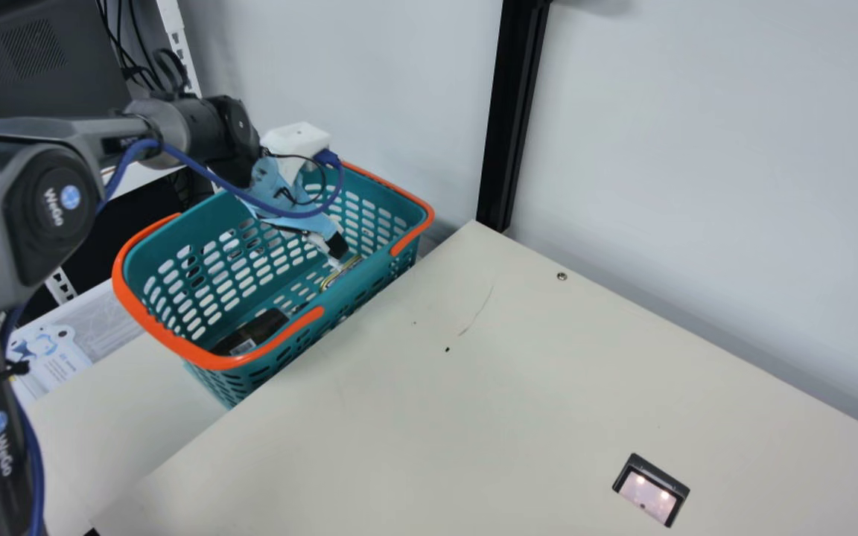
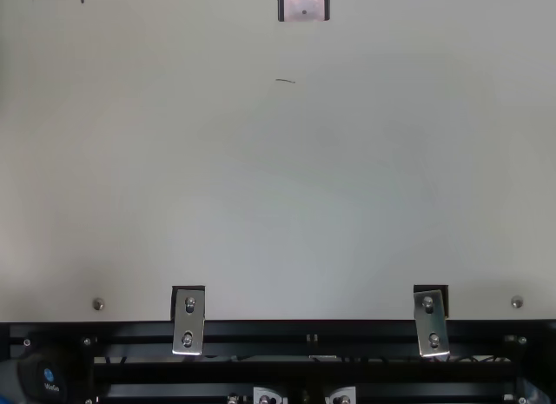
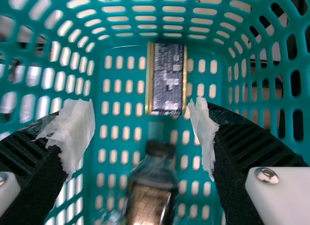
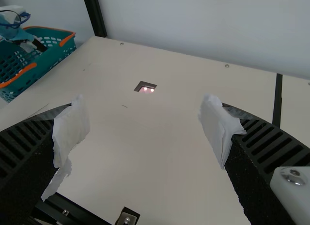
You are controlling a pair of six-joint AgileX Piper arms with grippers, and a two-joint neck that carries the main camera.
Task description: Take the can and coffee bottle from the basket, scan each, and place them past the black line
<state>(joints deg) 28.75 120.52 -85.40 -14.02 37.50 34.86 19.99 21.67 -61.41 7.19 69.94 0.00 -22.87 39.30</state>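
Note:
Inside the teal basket (image 1: 250, 279) my left gripper (image 1: 336, 257) points down at the far part. In the left wrist view my left gripper (image 3: 141, 133) stands open, its fingers wrapped in white tape, with nothing between them. The dark can with gold rims (image 3: 166, 79) lies on its side on the basket floor, and the coffee bottle (image 3: 152, 186) lies there too, its black cap toward the can. The main view shows the bottle (image 1: 254, 331) at the basket's near end and the can (image 1: 341, 272) by the gripper's tip. Over the table, my right gripper (image 4: 145, 133) is open and holds nothing.
A scanner window (image 1: 649, 491) is set in the cream table (image 1: 429, 417). The black line (image 4: 277, 100) crosses the table at the right in the right wrist view. Orange handles (image 1: 176, 344) run along the basket's rim. A black post (image 1: 511, 112) stands against the wall.

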